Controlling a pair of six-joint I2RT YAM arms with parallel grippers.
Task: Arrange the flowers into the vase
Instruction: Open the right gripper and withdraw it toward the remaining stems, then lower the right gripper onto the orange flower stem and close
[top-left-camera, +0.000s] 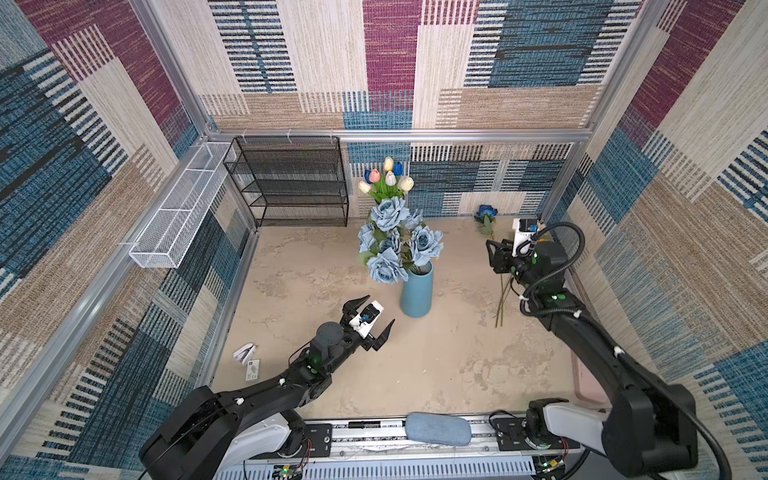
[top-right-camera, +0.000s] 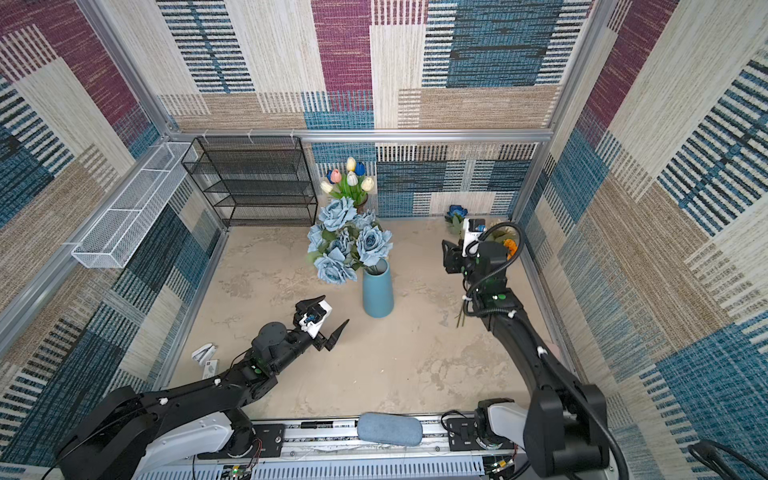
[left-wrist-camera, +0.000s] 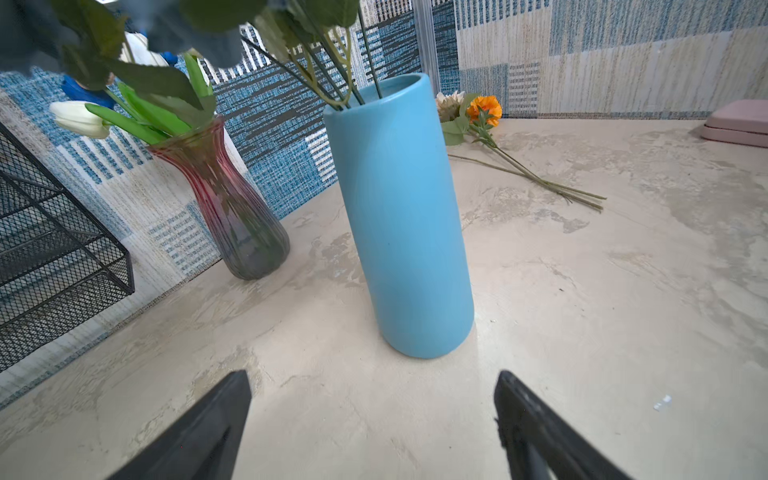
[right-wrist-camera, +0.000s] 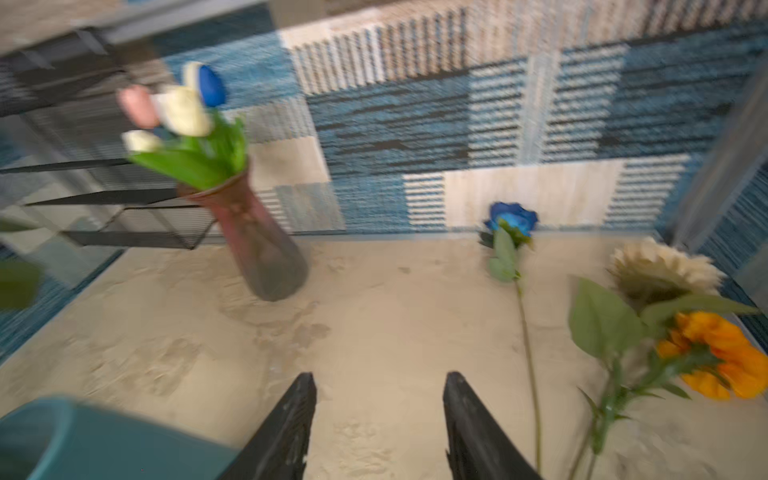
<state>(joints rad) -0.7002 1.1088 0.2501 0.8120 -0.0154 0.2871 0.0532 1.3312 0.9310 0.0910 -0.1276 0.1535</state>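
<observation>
In both top views, the tall blue vase (top-left-camera: 417, 291) stands on the sandy counter (top-left-camera: 436, 374), dusty-blue cloth roses (top-left-camera: 388, 216) inside. The left wrist view shows the left hand (left-wrist-camera: 372, 374) wide open, empty, facing it. The right wrist view shows the right hand (right-wrist-camera: 380, 374) open, empty. The deep-blue rose (right-wrist-camera: 513, 216), pale sunflower (right-wrist-camera: 660, 266) and orange bloom (right-wrist-camera: 719, 353) lie flat beside it. It should probably pinch one thin stem mid-way.

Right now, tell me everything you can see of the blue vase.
The blue vase is a tall, matte light-blue cylinder, ceramic by its look, open-topped. It stands upright on the beige table, mid-table. Green stems of the dusty-blue rose bunch sit in its mouth. The open left pincer faces it, not touching.
</observation>
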